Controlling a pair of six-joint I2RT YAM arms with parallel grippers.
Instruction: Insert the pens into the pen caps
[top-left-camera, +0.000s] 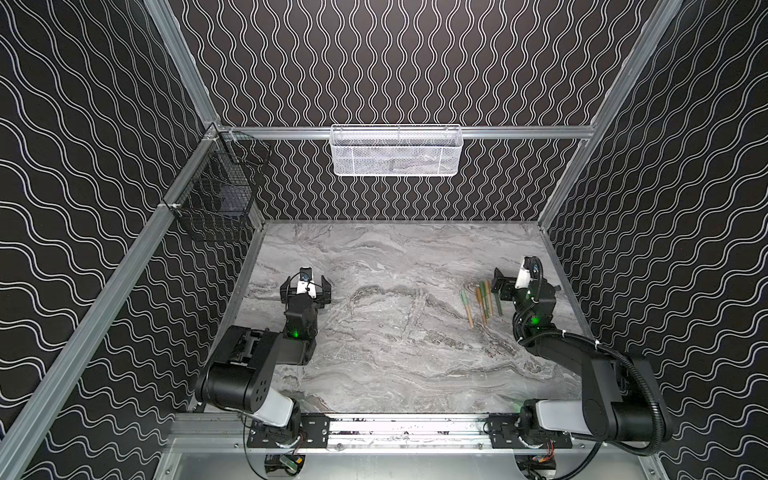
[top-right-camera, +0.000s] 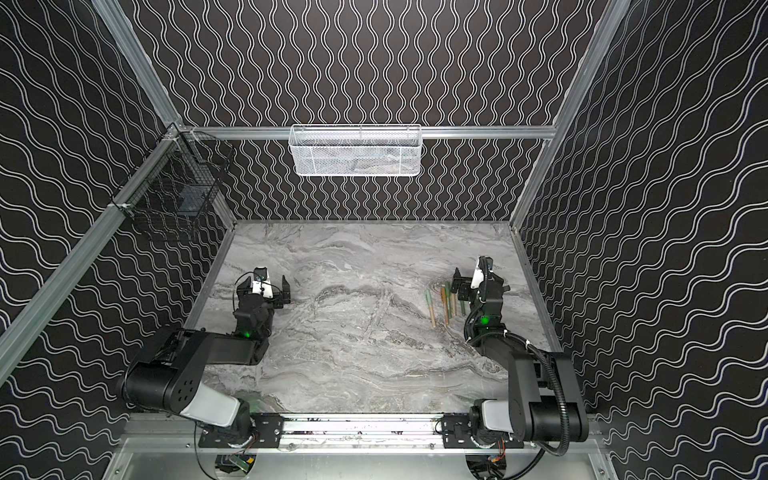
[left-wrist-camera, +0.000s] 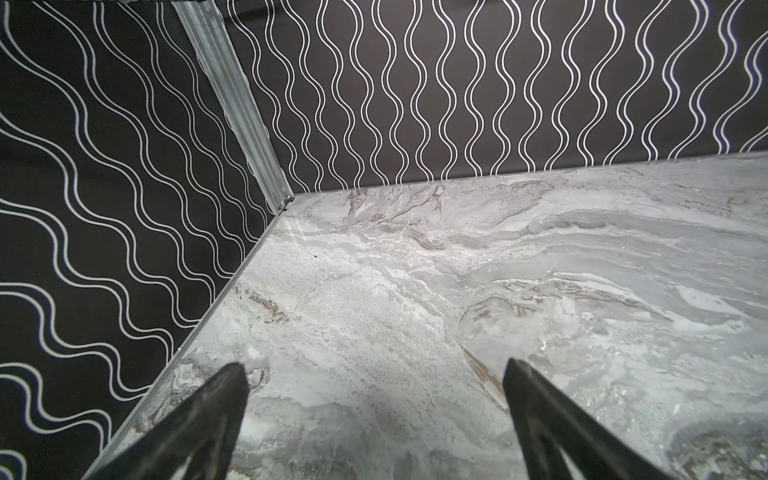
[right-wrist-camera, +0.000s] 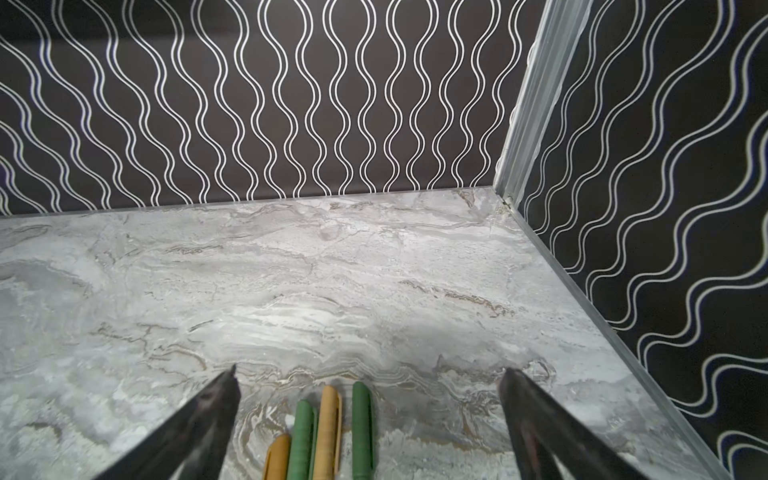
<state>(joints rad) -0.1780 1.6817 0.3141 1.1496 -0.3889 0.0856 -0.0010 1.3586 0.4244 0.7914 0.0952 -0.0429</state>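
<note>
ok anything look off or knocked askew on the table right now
Nothing stands out. The slim tan-orange and green pens lie in a tidy, near-parallel row on the grey marbled tabletop, beside the open, empty right gripper. The ends seen in the right wrist view look rounded and capped. The left gripper is open too.

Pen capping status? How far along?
Done: all five pens lie bunched beside the right gripper, rounded caps on their ends; no loose caps visible. In hand: nothing; left gripper and right gripper open, empty. Left: apparently nothing, though seating is too small to confirm.
</note>
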